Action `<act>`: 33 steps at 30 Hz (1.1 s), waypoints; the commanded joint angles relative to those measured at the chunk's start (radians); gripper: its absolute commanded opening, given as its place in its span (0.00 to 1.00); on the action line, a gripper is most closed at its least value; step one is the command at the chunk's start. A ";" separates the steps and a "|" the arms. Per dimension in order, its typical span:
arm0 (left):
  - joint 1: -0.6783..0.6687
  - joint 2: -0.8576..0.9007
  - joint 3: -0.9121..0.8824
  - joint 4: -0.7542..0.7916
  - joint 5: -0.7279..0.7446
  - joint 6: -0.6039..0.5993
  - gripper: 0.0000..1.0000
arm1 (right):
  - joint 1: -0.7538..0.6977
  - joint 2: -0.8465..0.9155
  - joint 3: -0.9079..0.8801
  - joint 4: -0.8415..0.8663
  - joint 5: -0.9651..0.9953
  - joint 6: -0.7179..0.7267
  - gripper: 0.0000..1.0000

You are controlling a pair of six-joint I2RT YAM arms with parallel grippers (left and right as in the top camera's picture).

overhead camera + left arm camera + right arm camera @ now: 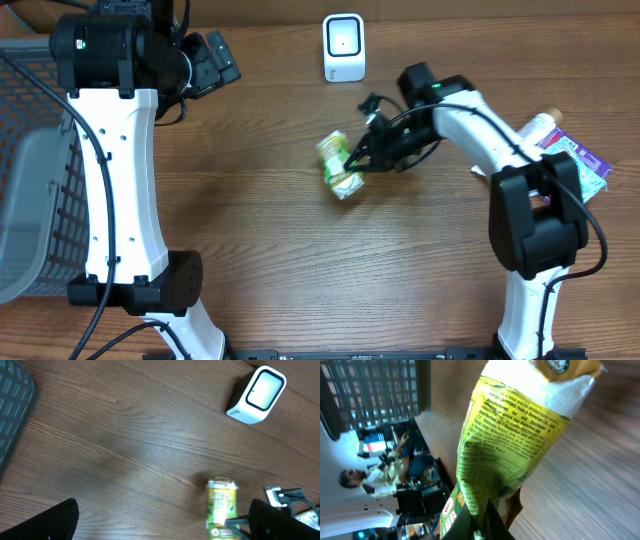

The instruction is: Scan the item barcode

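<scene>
While its jaws are pinched shut on the right edge of the yellow-green crinkled foil pouch [336, 160], the right gripper [354, 162] holds it at table centre.
Small white box-shaped scanner [344, 47] stands well apart, straight toward the far side; pouch's long axis runs near-far toward it. Right arm is nearer; left gripper [214, 60] is spread wide, far left, empty.

The yellow-green packet [221, 507] is well apart from the white scanner [257, 395].
</scene>
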 commanded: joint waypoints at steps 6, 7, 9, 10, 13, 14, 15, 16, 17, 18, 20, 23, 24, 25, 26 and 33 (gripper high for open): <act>0.000 0.002 -0.004 0.001 0.004 0.011 0.99 | 0.041 -0.001 -0.021 -0.004 0.299 0.068 0.35; 0.000 0.002 -0.004 0.001 0.004 0.011 0.99 | 0.048 -0.001 -0.021 -0.007 0.348 0.078 0.50; 0.000 0.002 -0.004 0.001 0.004 0.011 1.00 | 0.053 -0.001 -0.020 -0.008 0.454 0.114 0.68; 0.000 0.002 -0.004 0.001 0.005 0.011 1.00 | 0.052 -0.001 -0.019 -0.009 0.491 0.126 0.76; 0.000 0.002 -0.005 0.001 0.004 0.011 1.00 | 0.043 -0.001 -0.002 -0.016 0.579 0.145 0.84; 0.000 0.002 -0.004 0.001 0.004 0.011 0.99 | 0.040 -0.001 0.012 -0.025 0.595 0.145 0.85; 0.000 0.002 -0.004 0.001 0.004 0.011 1.00 | 0.040 -0.001 0.027 -0.035 0.606 0.145 0.85; 0.000 0.002 -0.005 0.001 0.004 0.011 0.99 | 0.040 -0.001 0.048 -0.050 0.619 0.145 0.85; 0.000 0.002 -0.005 0.001 0.004 0.011 1.00 | 0.043 -0.001 0.074 -0.066 0.637 0.145 0.85; 0.000 0.002 -0.004 0.001 0.004 0.011 1.00 | 0.055 -0.001 0.105 -0.085 0.664 0.144 0.85; 0.000 0.002 -0.004 0.001 0.005 0.011 1.00 | 0.084 -0.001 0.164 -0.119 0.726 0.144 0.85; 0.000 0.002 -0.004 0.001 0.004 0.011 0.99 | 0.180 -0.001 0.259 -0.148 0.829 0.145 0.84; 0.000 0.002 -0.004 0.001 0.004 0.011 1.00 | 0.207 -0.001 0.262 -0.137 0.847 0.145 0.82; 0.000 0.002 -0.005 0.001 0.004 0.011 0.99 | 0.235 -0.001 0.261 -0.124 0.867 0.145 0.79; 0.000 0.002 -0.004 0.001 0.004 0.011 0.99 | 0.259 0.000 0.257 -0.113 0.887 0.145 0.73; 0.000 0.002 -0.005 0.001 0.004 0.011 0.99 | 0.411 0.040 0.219 -0.016 1.069 0.194 0.08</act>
